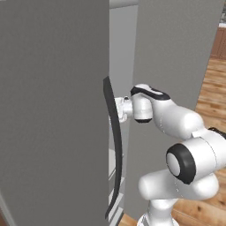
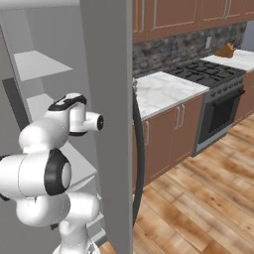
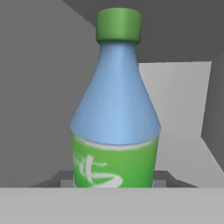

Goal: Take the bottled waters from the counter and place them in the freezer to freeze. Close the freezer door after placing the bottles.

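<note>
Your arm (image 1: 176,128) reaches forward at about mid-height, forearm level, its wrist pushed into the gap between the two open doors of the freezer (image 1: 53,110). In the hand view a blue bottle (image 3: 116,105) with a green cap and green label stands upright right in front of the camera, and the gripper's (image 3: 114,181) fingers are clamped on its lower body. Grey freezer walls and a pale shelf sit behind the bottle. You see the marble counter (image 2: 166,92) well off to the right beside the stove (image 2: 206,72).
</note>
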